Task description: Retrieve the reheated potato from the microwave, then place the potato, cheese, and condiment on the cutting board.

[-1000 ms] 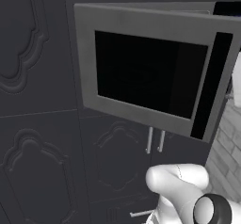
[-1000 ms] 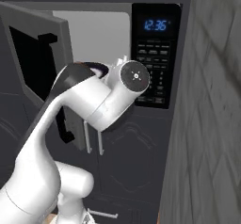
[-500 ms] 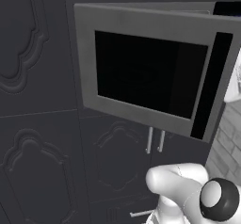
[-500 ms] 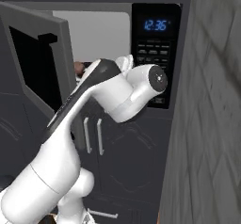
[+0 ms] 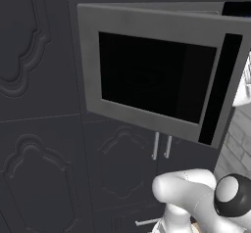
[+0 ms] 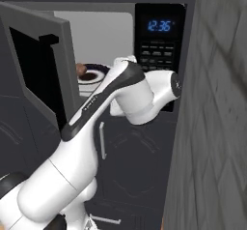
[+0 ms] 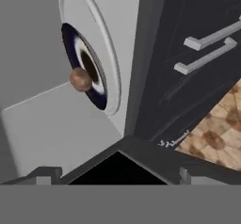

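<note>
The microwave (image 6: pixel 159 45) is standing with its door (image 5: pixel 157 82) swung wide, and the arm (image 6: pixel 103 106) is reaching up toward the lit cavity. The potato (image 7: pixel 80 79) is sitting on a dark-rimmed plate (image 7: pixel 96 84) on the white turntable inside; from the right base view it is peeking out as a brown lump (image 6: pixel 81 68) at the plate's (image 6: pixel 94 75) near-left edge, just past the door.

I cannot tell whether the pincer is spread or pressed together, since its tips are not clear in the hand view, which is looking into the cavity rolled well over on its side.

The step in hand looks like the reach for the potato. To do it well, I would say the hand is needing to level out and go in through the opening, keeping clear of the door edge and frame. The potato is round and small, so the fingers should be closing across its middle, above the plate rim, then lifting straight before backing out, lest it roll off.
</note>
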Tool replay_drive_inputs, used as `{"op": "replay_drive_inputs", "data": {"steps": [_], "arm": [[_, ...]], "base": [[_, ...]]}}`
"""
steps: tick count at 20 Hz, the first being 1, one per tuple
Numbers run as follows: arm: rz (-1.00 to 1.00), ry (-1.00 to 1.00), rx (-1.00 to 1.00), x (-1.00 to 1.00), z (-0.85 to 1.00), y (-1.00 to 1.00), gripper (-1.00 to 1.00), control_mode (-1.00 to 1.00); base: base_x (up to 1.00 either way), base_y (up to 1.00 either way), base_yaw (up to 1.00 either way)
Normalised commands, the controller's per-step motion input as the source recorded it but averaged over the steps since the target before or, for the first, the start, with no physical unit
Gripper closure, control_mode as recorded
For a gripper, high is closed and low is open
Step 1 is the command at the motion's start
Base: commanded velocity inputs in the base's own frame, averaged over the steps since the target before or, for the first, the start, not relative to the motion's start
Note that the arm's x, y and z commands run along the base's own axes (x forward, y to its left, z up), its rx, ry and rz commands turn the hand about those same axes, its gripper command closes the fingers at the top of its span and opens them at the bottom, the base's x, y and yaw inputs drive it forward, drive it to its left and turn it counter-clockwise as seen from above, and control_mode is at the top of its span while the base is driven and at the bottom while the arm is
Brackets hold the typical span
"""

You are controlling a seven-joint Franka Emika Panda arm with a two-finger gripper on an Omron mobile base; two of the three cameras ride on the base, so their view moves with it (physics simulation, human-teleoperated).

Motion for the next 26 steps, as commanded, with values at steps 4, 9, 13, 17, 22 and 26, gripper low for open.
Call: {"op": "replay_drive_inputs", "data": {"steps": [4, 9, 13, 17, 22, 26], "arm": [[0.21, -0.14, 0.03, 0.0, 0.0, 0.31, -1.0, -1.0], [0.19, -0.22, 0.0, 0.0, 0.0, 0.26, -1.0, -1.0], [0.16, -0.31, 0.0, -0.19, 0.0, 0.31, -1.0, -1.0], [0.15, -0.37, 0.0, -0.37, 0.0, 0.36, -1.0, -1.0], [0.14, -0.39, 0.0, -0.55, 0.02, 0.44, -1.0, -1.0], [0.13, -0.39, 0.0, -0.63, 0.06, 0.54, -1.0, -1.0]], "base": [[0.0, 0.0, 0.0], [0.0, 0.0, 0.0], [0.0, 0.0, 0.0], [0.0, 0.0, 0.0], [0.0, 0.0, 0.0], [0.0, 0.0, 0.0]]}}
